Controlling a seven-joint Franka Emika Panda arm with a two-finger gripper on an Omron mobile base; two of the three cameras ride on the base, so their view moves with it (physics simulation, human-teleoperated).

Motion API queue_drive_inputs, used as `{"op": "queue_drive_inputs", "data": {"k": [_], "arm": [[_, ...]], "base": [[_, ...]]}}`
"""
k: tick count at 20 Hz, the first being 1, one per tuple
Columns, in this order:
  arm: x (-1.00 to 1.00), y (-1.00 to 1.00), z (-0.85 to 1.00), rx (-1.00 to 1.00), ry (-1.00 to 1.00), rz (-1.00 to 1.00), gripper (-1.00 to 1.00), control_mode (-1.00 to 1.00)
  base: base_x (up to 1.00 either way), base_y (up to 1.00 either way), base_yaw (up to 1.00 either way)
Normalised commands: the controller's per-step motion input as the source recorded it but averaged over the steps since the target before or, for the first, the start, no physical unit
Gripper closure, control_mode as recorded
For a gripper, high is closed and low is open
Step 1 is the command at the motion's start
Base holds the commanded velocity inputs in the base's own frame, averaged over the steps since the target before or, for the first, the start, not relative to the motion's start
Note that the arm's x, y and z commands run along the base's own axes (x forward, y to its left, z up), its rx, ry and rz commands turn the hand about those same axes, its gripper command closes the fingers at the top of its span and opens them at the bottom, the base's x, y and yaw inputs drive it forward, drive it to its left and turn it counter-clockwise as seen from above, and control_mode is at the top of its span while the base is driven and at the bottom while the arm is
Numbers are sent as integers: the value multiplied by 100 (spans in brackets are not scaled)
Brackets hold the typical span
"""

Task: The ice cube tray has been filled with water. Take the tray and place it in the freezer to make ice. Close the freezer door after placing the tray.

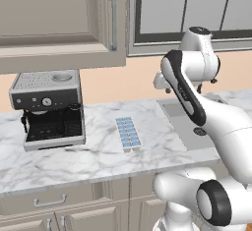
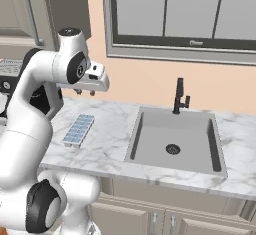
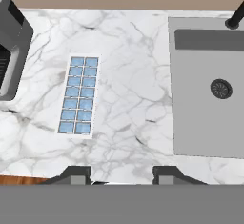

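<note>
Approach stage was in hand: the ice cube tray lay flat on the marble worktop, between the coffee machine and the sink, untouched and well apart from the hand. The water showed as blue squares in every cell, level with the whitish walls. The hand hung high above the worktop, pointing down, empty and with its fingers wide apart, nothing between them. In my judgement the next move called for keeping the fingers open, shifting over the tray, lowering, and gripping across its narrow width, keeping it level so nothing spilled. No brand, label or legible writing was found; the coffee machine carried a round gauge whose markings were too small to read.
</note>
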Motion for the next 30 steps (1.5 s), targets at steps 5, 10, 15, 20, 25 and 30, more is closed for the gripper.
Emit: {"op": "queue_drive_inputs", "data": {"k": [5,10,15,20,25,30], "arm": [[-6,2,-14,0,0,0,-100,-100],[-5,12,-33,0,0,0,-100,-100],[-21,11,-37,-3,-4,0,-100,-100],[-26,22,-22,-2,-8,-2,-100,-100],[-4,31,-15,0,0,-11,-100,-100],[6,6,-7,0,-3,-14,-100,-100]], "base": [[0,0,0],[0,0,0],[0,0,0],[0,0,0],[0,0,0],[0,0,0]]}}
